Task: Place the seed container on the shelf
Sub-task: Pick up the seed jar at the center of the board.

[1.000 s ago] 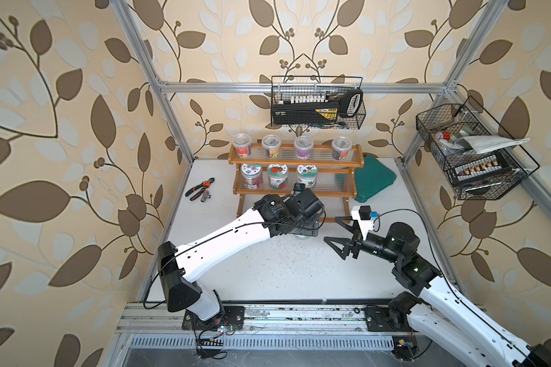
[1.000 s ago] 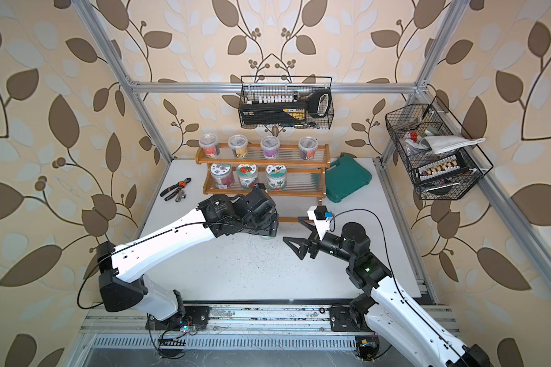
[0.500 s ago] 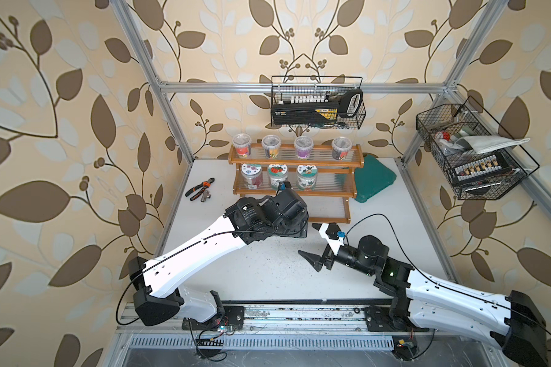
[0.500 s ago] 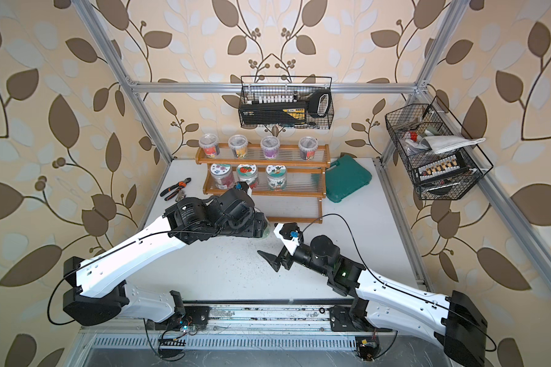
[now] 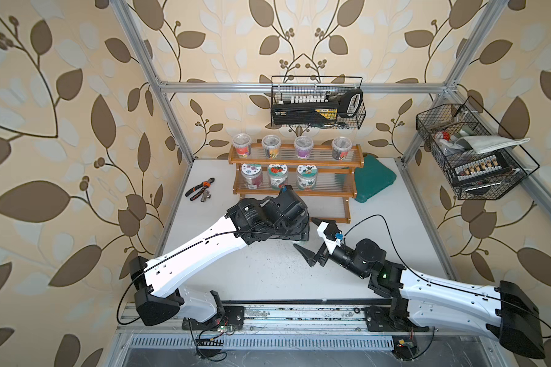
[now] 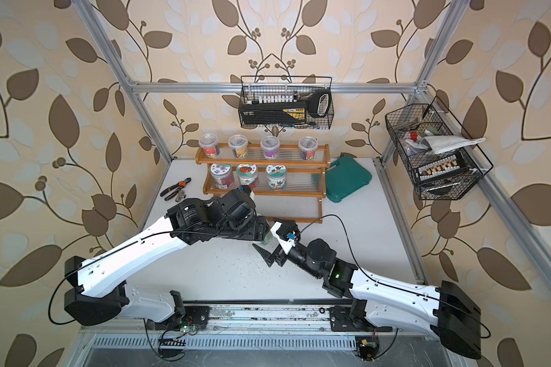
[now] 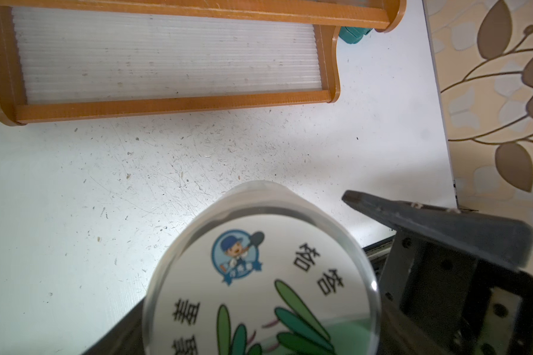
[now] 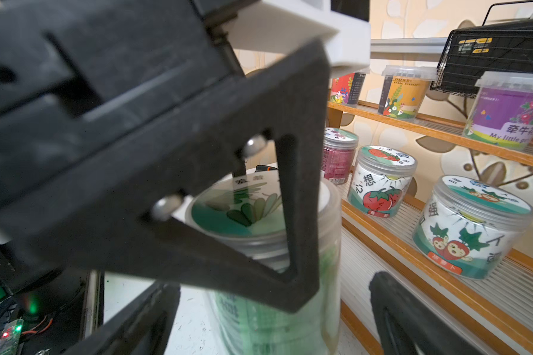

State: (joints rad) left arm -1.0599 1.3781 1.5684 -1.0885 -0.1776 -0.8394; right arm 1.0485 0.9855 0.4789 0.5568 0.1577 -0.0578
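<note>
The seed container (image 6: 265, 237), a clear jar with a green label and a white lid (image 7: 259, 276), is just in front of the shelf's lowest tier. My left gripper (image 7: 259, 295) is shut on it from above; one dark finger (image 8: 299, 184) lies against its side. My right gripper (image 8: 274, 332) is open, with its two fingers on either side of the jar's lower part and not touching it. In both top views the left wrist (image 5: 287, 206) hides most of the jar. The shelf (image 5: 291, 191) is a stepped orange-brown rack whose ribbed lowest tier (image 7: 166, 58) is bare.
Three jars (image 8: 379, 181) stand on the middle tier and several tubs (image 5: 303, 146) on the top one. Pliers (image 5: 200, 189) lie left of the rack and a green case (image 5: 374, 179) lies to its right. Black wire baskets (image 5: 317, 105) (image 5: 471, 159) hang on the back and right walls.
My right arm's open gripper has slid left, around the jar. My left arm has risen a little and drawn back, its gripper staying on the jar near the lowest tier.
</note>
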